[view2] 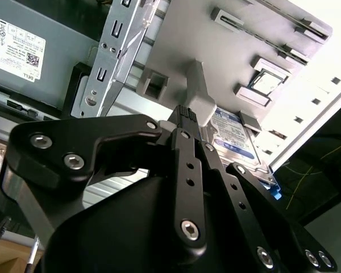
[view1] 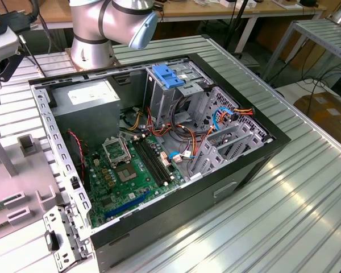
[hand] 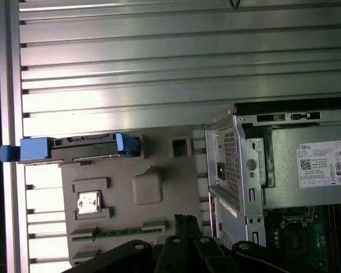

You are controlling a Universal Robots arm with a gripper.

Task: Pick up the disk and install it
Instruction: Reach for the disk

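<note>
surface: a ribbed aluminium table (view1: 273, 227); workbenches and cables stand behind it in the exterior view
computer case (view1: 238, 170): black, lying on its side with the panel off; a green motherboard (view1: 125, 176) on its floor, a grey power supply (view1: 85, 102) at the end near the arm's base, a metal drive cage (view1: 227, 136) at the other end with orange and blue cables around it
blue latch (view1: 167, 75): ribbed, on top of the bay at the far side of the case
robot arm (view1: 102, 23): its silver base stands on the table behind the case
grey tray (hand: 125, 165): a moulded fixture on the table just beside the case, on the exterior view's left; one pocket holds a small silvery chip (hand: 88, 203)
disk (hand: 79, 149): in the tray's slot at the edge farthest from the gripper, blue carrier ends showing at both ends in the first wrist view; in the second wrist view its labelled face (view2: 233, 133) shows just past the fingertips
gripper (hand: 185, 219): black; its fingers are drawn together with nothing between them; it hangs above the tray, clear of the disk; in the second wrist view its tips (view2: 184, 111) sit near a raised grey block
</note>
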